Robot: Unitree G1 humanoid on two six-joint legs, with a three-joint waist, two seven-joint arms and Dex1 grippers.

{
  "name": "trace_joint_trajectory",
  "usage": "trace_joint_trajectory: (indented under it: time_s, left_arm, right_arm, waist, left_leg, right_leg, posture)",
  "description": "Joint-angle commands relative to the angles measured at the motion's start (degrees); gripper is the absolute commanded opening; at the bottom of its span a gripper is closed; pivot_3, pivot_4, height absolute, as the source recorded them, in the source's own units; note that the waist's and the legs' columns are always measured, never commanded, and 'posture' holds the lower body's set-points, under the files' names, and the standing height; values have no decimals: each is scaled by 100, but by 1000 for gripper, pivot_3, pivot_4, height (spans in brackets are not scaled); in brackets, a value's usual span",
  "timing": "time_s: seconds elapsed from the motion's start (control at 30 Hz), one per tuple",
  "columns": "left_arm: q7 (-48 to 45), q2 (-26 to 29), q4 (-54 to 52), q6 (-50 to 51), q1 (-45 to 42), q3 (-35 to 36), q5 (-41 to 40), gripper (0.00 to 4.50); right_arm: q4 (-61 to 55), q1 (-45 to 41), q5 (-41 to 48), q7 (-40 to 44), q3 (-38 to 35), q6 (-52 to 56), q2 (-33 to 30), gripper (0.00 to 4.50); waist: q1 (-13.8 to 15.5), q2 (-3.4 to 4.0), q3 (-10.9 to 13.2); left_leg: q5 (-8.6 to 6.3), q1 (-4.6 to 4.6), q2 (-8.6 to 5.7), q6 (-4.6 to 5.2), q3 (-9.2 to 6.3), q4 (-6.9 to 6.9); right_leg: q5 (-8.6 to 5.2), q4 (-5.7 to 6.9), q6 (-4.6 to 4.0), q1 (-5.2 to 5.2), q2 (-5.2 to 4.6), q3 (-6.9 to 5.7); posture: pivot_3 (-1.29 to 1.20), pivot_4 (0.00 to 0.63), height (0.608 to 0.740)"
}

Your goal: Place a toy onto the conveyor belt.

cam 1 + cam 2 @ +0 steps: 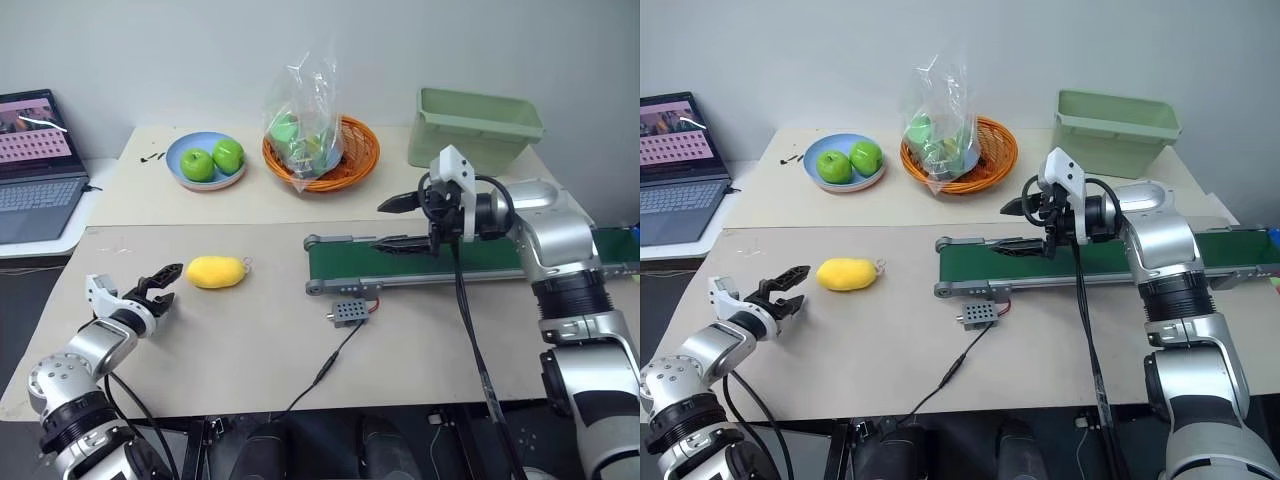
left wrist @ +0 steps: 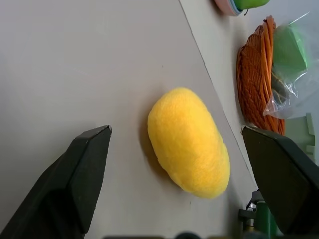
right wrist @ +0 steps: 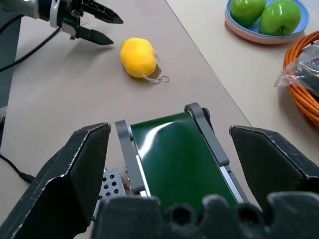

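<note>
Toy (image 1: 215, 272) lengthwise, keyring end toward conveyor belt (image 1: 480, 256)

I see bare table (image 1: 230, 340) between my left hand (image 1: 160, 285) and the toy (image 1: 216, 271), nothing in the gap. From the toy to the conveyor belt (image 1: 350, 258) the surface is open too. My right hand (image 1: 400, 222) hangs over the belt's near end; a small grey box (image 1: 347, 312) and its cable (image 1: 325, 368) lie just beside the frame.
</note>
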Motion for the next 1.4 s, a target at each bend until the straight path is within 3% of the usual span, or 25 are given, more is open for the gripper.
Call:
trace_joint_trajectory:
  time_s: [0.03,0.7,0.8,1.03,1.27,1.4]
  left_arm:
    - [-51,-42,75,-19,-92,-68,-165,4460]
    - [-383,-29,1144,-602,-763,-674,370,4460]
    - [-397,-82,1125,-616,-794,-701,371,3793]
    - [-383,-160,985,-627,-790,-496,73,1276]
    - [-509,-208,380,-703,-773,-394,-298,1276]
    - [-848,87,-1291,-1173,-1049,-1198,230,1276]
  right_arm:
    - [-231,-54,44,-10,-164,20,-147,4500]
    - [-473,-51,62,-91,-173,138,-325,4500]
    - [-485,-72,46,-102,-174,147,-336,4500]
    - [-437,-120,21,-97,-158,119,-340,4500]
    - [-357,-185,-3,-94,-115,69,-271,4500]
    - [-280,-234,-45,-70,-95,25,-249,4500]
  waist:
    - [-1,0,0]
    - [3,-1,-1]
    - [3,-1,-1]
    - [-1,-1,-1]
    - [2,-1,-1]
    - [2,-9,4]
  left_leg:
    - [0,0,0,0,0,0]
    - [0,1,-2,-1,2,0]
    - [1,2,-3,-1,1,1]
    - [0,0,-2,0,0,0]
    - [0,0,-1,-1,0,0]
    - [0,-6,-1,-1,-1,1]
  right_leg:
    - [0,0,0,0,-1,0]
    - [0,-2,0,2,0,0]
    - [0,-2,0,2,-1,0]
    - [0,-1,0,2,-1,0]
    - [0,-2,0,1,-2,0]
    - [0,-3,0,-1,-1,-1]
  posture:
    - [0,150,740]
    - [0,150,740]
    - [0,150,740]
    - [0,150,740]
    - [0,150,740]
    - [0,150,740]
